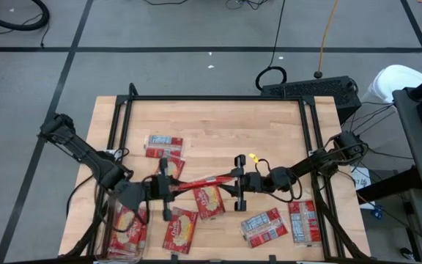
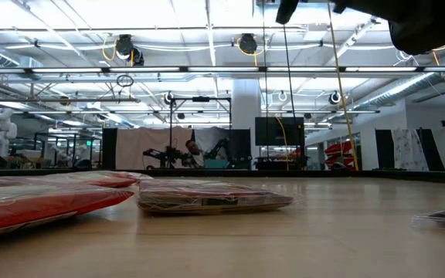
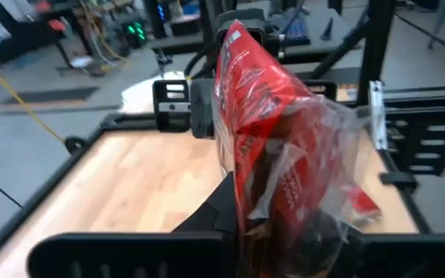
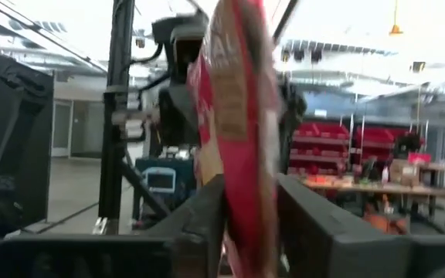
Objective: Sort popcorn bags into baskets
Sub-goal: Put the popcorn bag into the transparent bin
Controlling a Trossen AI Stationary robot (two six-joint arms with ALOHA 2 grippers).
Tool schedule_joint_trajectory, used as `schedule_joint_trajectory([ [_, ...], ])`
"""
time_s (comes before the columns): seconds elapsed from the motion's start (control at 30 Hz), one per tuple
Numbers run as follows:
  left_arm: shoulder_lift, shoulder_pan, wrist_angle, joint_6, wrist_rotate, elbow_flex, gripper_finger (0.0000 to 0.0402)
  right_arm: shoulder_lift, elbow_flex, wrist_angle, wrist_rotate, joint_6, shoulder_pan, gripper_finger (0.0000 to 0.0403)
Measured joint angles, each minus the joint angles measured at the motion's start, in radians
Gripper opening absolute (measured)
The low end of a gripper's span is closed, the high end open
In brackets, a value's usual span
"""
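Looking down on a wooden desk (image 1: 218, 125) boxed in by a dark metal frame (image 1: 211, 98). Finding a few red packets lying flat at the desk's near left corner.

Reaching in from the left side with the left arm (image 1: 86, 155) and from the right side with the right arm (image 1: 310, 163), both meeting near the middle of the desk. Holding one popcorn bag (image 1: 204, 180) stretched between the two hands, raised off the wood and lying along the line from one hand to the other.

Pinching one end of that popcorn bag in the left hand (image 1: 165, 189), narrowed down onto the crinkled wrapper. Sitting at the other end with the right hand (image 1: 239, 183); letting go.

Leaving loose packets flat on the desk: a label-up one and a picture-up one behind the left hand, two picture-up ones (image 1: 209, 202) (image 1: 180, 229) just in front of the raised bag, and two label-up ones (image 1: 264, 226) (image 1: 304, 221) towards the near right corner.
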Motion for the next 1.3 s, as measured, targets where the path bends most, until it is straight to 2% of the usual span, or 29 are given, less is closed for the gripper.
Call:
schedule_joint_trajectory([
  [0.23, -0.122, -0.005, -0.195, -0.128, 0.127, 0.0, 0.0019, 0.0, -0.025, -0.105, 0.019, 0.072, 0.0, 0.0174],
  [0.4, -0.207, 0.002, -0.336, -0.244, 0.201, 0.001, 0.0019, 0.0, -0.025, -0.245, 0.02, 0.154, 0.0, 0.0184],
  [0.5, -0.224, 0.011, -0.477, -0.322, 0.25, 0.043, 0.0019, 0.0, -0.025, -0.327, 0.02, 0.211, 0.0, 0.0184],
  [0.73, -0.161, 0.01, -0.887, -0.457, 0.402, 0.288, 0.002, 0.001, -0.026, -0.454, 0.018, 0.278, 0.0, 0.0184],
  [0.93, -0.095, 0.011, -1.13, -0.527, 0.563, 0.469, 0.002, 0.001, -0.026, -0.478, 0.018, 0.278, 0.0, 0.0184],
  [1.13, -0.06, 0.01, -1.238, -0.579, 0.819, 0.513, 0.002, 0.001, -0.026, -0.496, 0.017, 0.278, 0.003, 0.0184],
  [1.3, -0.027, -0.003, -1.313, -0.636, 0.969, 0.513, 0.002, 0.001, -0.026, -0.54, 0.017, 0.278, 0.015, 0.0184],
])
